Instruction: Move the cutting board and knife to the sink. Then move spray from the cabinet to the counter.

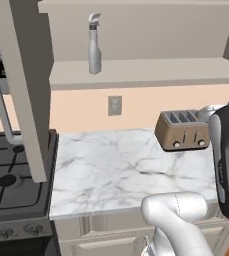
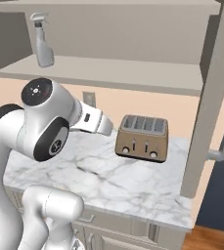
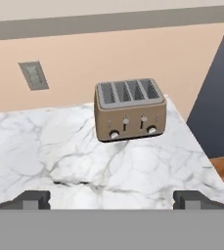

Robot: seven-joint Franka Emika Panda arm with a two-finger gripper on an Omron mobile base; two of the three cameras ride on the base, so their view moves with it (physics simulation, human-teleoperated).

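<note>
Grey spray bottle (image 1: 94,44) stood upright on the beige shelf of the open cabinet (image 1: 141,72), high above the marble bench (image 1: 131,167) and up-left of the claw (image 3: 111,199). Claw held wide and empty, aimed low over the bench at the bronze toaster (image 3: 129,109). Long axis of the bottle ran vertical, so judged a raise and leftward swing needed. Both base views caught the bottle; hand view caught the wall outlet (image 3: 33,75) and toaster instead.
</note>
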